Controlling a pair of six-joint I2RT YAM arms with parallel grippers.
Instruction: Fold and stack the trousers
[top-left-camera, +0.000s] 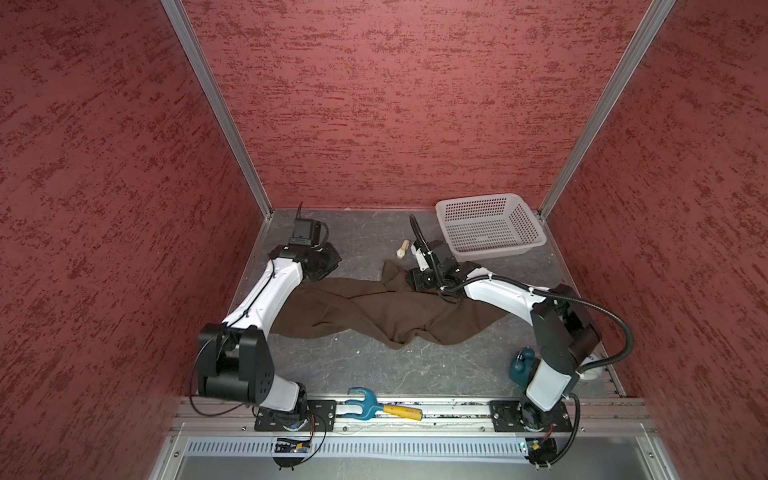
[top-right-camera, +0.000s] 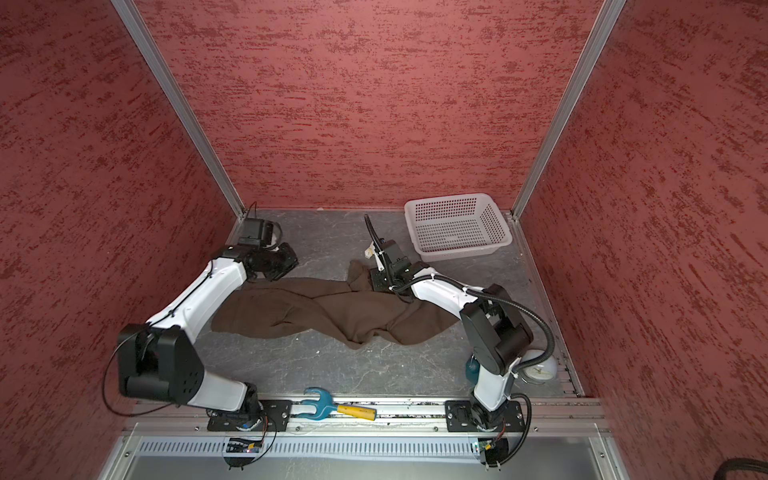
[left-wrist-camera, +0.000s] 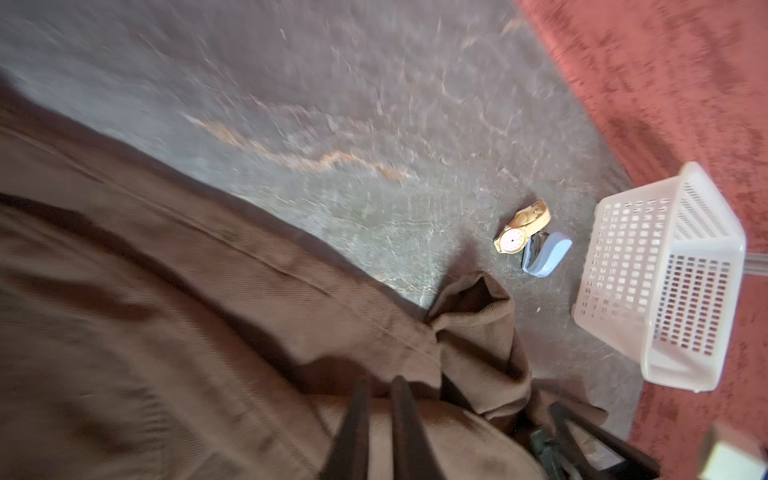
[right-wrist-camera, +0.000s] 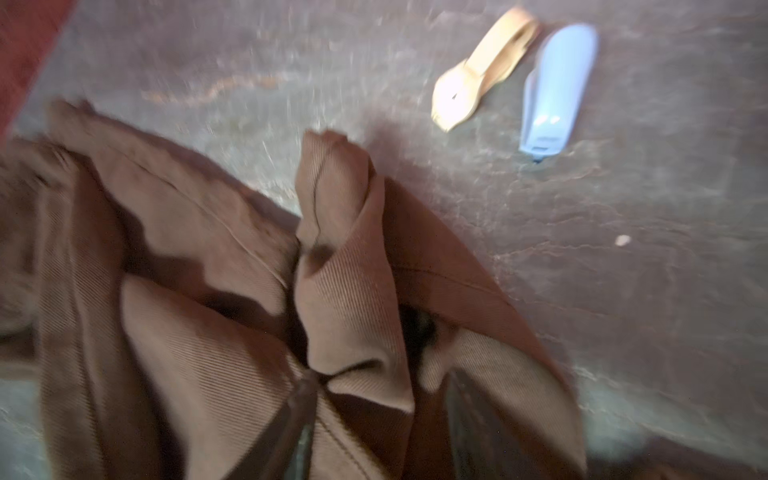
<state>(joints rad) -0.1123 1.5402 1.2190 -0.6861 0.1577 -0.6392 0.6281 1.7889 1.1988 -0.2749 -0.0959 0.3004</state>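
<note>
**Trousers (top-left-camera: 374, 307) are seen lying rumpled and not yet folded across the middle of the table (top-left-camera: 374, 365), between the two arms.**

The left gripper (top-left-camera: 319, 269) is set at the far left corner of the cloth. Its dark fingers (left-wrist-camera: 357, 432) are shown well above the fabric, but whether anything is pinched cannot be told (the wrist view is blurred). The right gripper (right-wrist-camera: 382, 415) is placed at a raised fold on the far edge of the cloth. Its fingers are spread, with the fold standing loose between them and a dark gap at one side. A white basket (top-left-camera: 490, 226) is seen in the far right corner, apart from the trousers. A gold watch (left-wrist-camera: 521, 232) lies just beside a light blue object (left-wrist-camera: 544, 255), near the fold.
</note>
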